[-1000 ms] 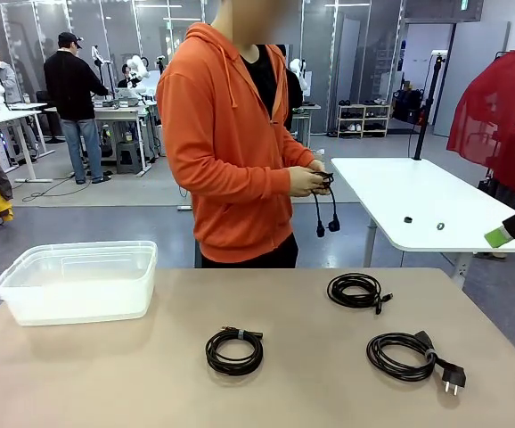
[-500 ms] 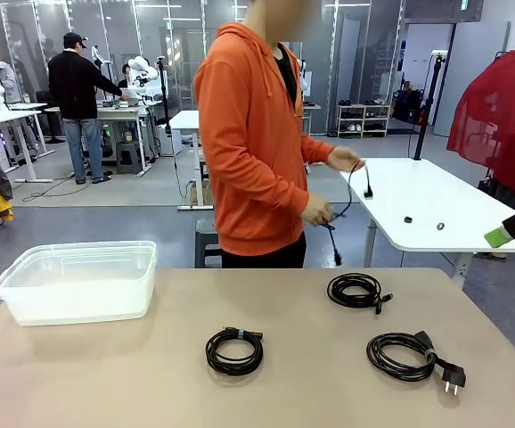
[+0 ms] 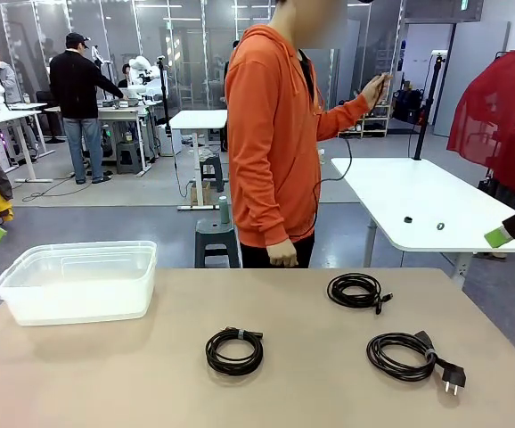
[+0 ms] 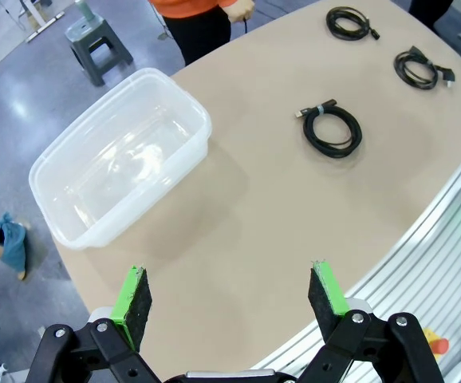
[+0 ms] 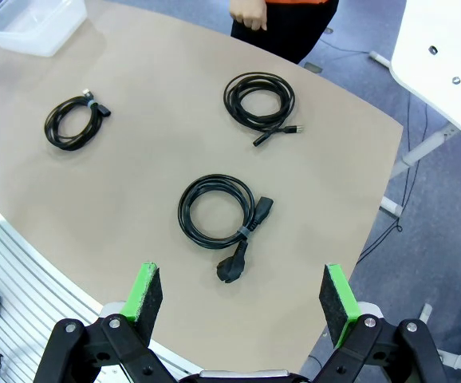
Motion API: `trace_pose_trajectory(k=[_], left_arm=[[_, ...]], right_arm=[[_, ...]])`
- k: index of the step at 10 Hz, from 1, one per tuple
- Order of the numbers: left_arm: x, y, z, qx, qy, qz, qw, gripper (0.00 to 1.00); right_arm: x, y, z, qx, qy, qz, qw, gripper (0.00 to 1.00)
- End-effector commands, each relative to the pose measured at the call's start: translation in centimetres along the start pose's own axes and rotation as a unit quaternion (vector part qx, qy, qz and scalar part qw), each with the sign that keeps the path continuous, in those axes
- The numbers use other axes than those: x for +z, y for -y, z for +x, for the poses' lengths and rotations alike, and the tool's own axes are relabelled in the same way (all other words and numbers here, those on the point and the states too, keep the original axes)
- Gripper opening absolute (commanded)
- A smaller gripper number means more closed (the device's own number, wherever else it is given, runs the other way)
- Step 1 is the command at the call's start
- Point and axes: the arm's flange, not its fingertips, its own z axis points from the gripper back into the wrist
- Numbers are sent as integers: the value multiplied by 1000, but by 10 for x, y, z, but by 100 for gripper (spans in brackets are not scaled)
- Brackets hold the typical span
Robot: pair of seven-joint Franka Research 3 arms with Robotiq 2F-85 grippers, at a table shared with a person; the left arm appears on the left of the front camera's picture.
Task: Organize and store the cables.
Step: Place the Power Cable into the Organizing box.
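Three black coiled cables lie on the tan table [image 3: 151, 374]: a banded coil [image 3: 234, 350] near the middle, a second coil [image 3: 356, 291] farther back, and a coil ending in a plug [image 3: 409, 356] at the right. The person in an orange hoodie stands at the far side, one hand [image 3: 375, 89] raised with a loose cable [image 3: 347, 159] hanging from it. My left gripper [image 4: 229, 279] hovers open high above the table's near left corner. High over the plug coil [image 5: 218, 211], my right gripper [image 5: 243, 279] is open too. Both are empty.
A clear plastic bin [image 3: 79, 281] stands at the table's left back, also in the left wrist view [image 4: 119, 159]. A white table [image 3: 436, 201] stands behind on the right. Bare tabletop lies between bin and coils.
The person has turned sideways, stepped right and raised one hand, drawing the held cable out long. A green fingertip has come into view at the left edge. The coils on the table stay put.
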Motion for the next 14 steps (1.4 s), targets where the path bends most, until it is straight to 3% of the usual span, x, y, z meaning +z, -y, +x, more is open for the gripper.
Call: trace_pose_trajectory(k=[1,12,14], left_arm=[[2,0,6,-19,-12,-5,1000,100],[-1,0,4,-5,-2,-3,1000,100],[-1,0,4,-5,-2,-3,1000,100]], right_arm=[[0,0,-1,0,-2,-1,1000,100],[0,0,0,0,0,0,1000,100],[-30,1,22,-59,-74,-31,995,100]])
